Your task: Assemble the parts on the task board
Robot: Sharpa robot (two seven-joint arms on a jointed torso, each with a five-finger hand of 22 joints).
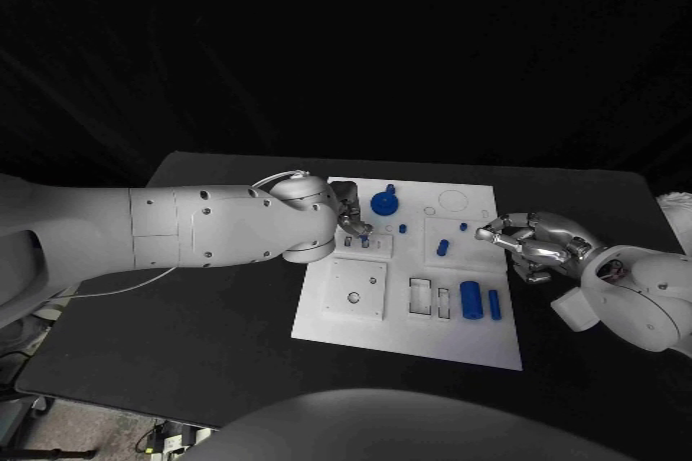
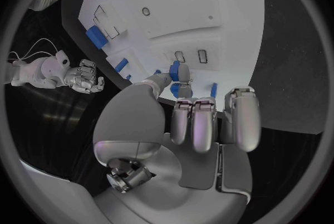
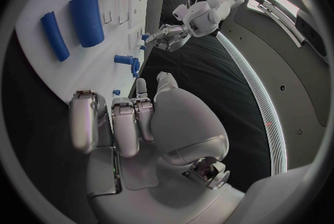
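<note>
The white task board point(image 1: 411, 331) lies mid-table. My left hand point(image 1: 346, 219) hovers over the board's left-middle and pinches a small blue part point(image 2: 180, 73) between thumb and a finger, just above two small slots point(image 2: 191, 56). Curled into a fist with nothing visible in it, my right hand point(image 1: 525, 241) hovers near the board's right edge. On the board sit a round blue knob point(image 1: 385, 201), a short blue peg point(image 1: 443, 247), and two blue cylinders point(image 1: 482, 301), which show large in the right wrist view point(image 3: 87, 12).
A square inset with a hole point(image 1: 356, 286) and two rectangular recesses point(image 1: 430, 297) occupy the board's near half. A white cable point(image 1: 130, 283) trails off the table's left side. The black tabletop point(image 1: 216, 331) surrounds the board.
</note>
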